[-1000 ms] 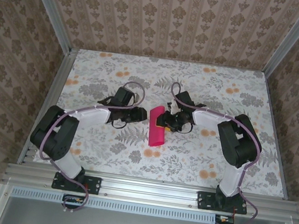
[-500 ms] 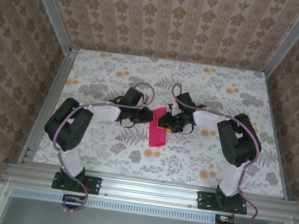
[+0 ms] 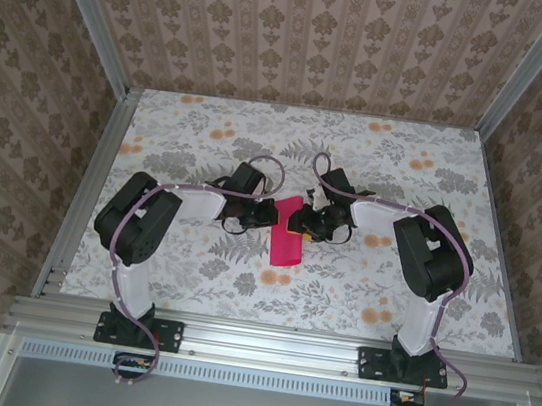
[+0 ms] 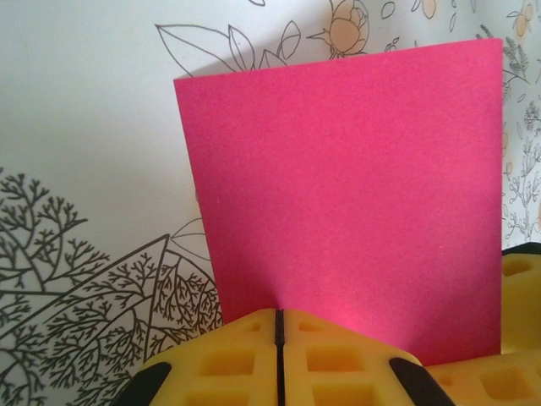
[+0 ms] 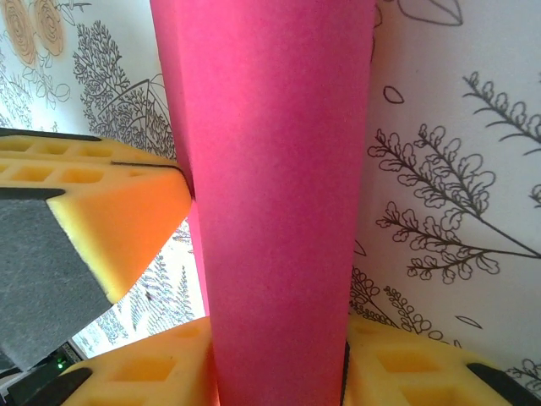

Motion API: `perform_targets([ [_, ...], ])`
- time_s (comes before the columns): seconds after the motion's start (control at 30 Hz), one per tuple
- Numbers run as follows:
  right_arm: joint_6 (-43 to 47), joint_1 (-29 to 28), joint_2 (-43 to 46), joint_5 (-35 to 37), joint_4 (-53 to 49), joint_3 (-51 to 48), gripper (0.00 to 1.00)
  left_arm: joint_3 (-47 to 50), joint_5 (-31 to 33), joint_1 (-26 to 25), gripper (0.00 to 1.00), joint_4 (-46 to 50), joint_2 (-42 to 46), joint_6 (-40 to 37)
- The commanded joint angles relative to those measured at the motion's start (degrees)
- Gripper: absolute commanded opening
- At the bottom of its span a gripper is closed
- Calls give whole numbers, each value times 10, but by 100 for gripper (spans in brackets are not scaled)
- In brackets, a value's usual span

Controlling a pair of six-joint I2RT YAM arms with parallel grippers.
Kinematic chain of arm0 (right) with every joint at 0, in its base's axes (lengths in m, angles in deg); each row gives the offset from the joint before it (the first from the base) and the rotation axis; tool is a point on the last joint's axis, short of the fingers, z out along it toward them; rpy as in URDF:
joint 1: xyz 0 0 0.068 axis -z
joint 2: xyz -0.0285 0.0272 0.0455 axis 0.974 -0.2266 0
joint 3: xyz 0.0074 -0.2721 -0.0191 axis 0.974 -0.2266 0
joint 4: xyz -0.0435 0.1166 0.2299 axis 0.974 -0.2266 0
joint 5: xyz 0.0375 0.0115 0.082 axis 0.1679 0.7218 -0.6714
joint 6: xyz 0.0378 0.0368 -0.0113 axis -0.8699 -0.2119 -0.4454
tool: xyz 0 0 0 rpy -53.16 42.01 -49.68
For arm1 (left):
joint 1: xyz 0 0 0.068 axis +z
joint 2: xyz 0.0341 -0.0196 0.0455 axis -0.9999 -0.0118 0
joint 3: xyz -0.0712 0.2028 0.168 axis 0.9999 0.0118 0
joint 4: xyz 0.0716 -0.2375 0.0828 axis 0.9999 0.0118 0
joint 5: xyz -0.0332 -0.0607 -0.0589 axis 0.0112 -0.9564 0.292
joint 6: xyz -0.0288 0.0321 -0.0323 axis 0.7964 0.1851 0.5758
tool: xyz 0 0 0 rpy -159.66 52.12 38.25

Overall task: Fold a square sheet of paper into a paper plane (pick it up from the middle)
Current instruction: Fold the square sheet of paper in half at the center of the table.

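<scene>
The square sheet of paper (image 3: 285, 245) is magenta-pink and doubled over into a narrow strip at the middle of the table. In the right wrist view the sheet (image 5: 270, 169) runs up between my right gripper's (image 5: 275, 359) yellow fingers, which are shut on it. My right gripper (image 3: 299, 225) sits at the strip's far right side. My left gripper (image 3: 268, 213) is at its far left side. In the left wrist view the left gripper (image 4: 280, 315) is shut, fingertips together against the flat pink face (image 4: 338, 169). No paper shows between them. A left finger (image 5: 101, 203) meets the sheet's edge.
The floral tabletop (image 3: 359, 296) spreads around the paper on all sides. Aluminium rails run along the left edge (image 3: 91, 188) and the front edge (image 3: 272, 343). Patterned walls close off the back and both sides.
My left arm has swung right up to the paper and its gripper has gone from open to shut. The right gripper has kept its hold and place.
</scene>
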Motion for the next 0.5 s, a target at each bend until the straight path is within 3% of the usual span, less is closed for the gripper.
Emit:
perform_targets([
  [0.0,1,3,-5,-6,-6,-4,39,-20,-4,-6,7,20,-13,0],
  [0.2,-4,3,12,-3,-26,2,43,-28,4,-6,6,47,-25,0],
  [0.47,27,3,71,78,-93,5,58,-28,4,-8,4,51,-28,-1],
])
